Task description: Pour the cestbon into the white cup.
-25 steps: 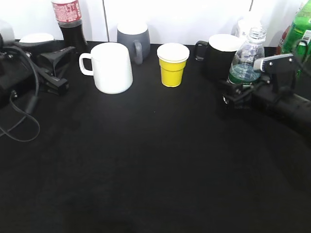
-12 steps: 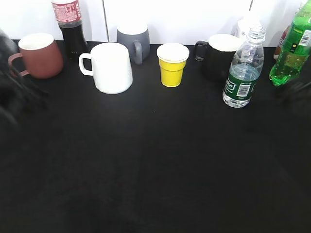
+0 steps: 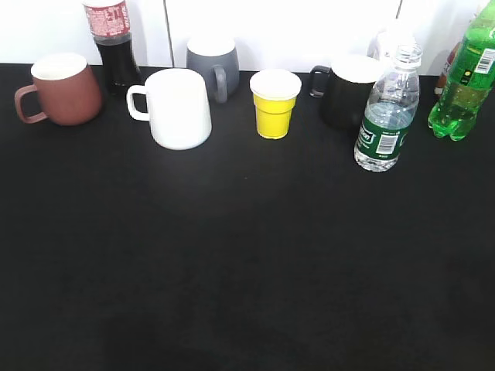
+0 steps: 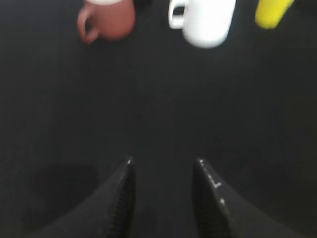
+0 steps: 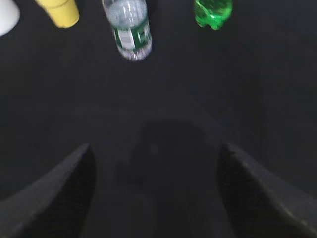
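Item 1, cestbon: stood upright near the far right corner of the counter, just in front of a black mug and left of a green bottle. Cap appeared off. No gripper touched it. In the right wrist view it showed far ahead, between the yellow cup and the green bottle.

Item 2, white cup: stood along the far edge, left of centre, handle turned left, well apart from the cestbon. Whether anything was inside could not be told.

Item 3, left gripper: absent from the exterior view. Its wrist view showed jaws narrowly parted over bare counter, holding nothing, with the white cup far ahead beside a brown mug.

Item 4, right gripper: absent from the exterior view. Jaws spread wide, empty, well short of the cestbon.

Other stock along the far edge: brown mug, cola bottle, grey mug, yellow cup.

Step in hand, as judged: both arms stood clear of the objects; no grasp or pouring was under way.

Next move, as judged: both arms would keep drawing back or stay clear, leaving the cestbon standing.
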Available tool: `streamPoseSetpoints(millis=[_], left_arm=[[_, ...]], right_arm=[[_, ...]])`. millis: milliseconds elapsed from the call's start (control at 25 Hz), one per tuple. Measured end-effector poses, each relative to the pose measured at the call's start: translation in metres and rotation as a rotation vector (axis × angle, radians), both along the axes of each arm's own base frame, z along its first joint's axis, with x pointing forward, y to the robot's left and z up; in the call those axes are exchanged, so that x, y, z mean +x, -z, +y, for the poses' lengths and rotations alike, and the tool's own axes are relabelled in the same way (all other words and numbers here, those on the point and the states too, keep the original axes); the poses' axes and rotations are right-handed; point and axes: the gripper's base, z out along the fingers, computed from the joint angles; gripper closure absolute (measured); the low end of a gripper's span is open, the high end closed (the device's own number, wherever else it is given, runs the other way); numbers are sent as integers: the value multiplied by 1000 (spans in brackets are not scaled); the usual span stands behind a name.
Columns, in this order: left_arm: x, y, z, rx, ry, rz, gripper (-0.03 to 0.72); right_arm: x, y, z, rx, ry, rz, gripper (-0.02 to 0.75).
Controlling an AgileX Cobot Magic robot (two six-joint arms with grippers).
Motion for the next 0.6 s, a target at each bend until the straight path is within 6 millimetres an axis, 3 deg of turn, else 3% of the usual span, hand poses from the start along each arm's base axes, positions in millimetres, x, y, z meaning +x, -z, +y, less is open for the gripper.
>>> streamPoseSetpoints(millis=[120, 200, 600], left_arm=[[-19, 30, 4, -2, 38, -46, 392], [-24, 31, 5, -12, 44, -79, 392], [-25, 31, 5, -12, 46, -87, 394]], right_arm=[[-40, 36, -15, 3, 12, -87, 162], [-55, 57, -19, 13, 7, -148, 162], [-58, 58, -17, 10, -5, -168, 162]])
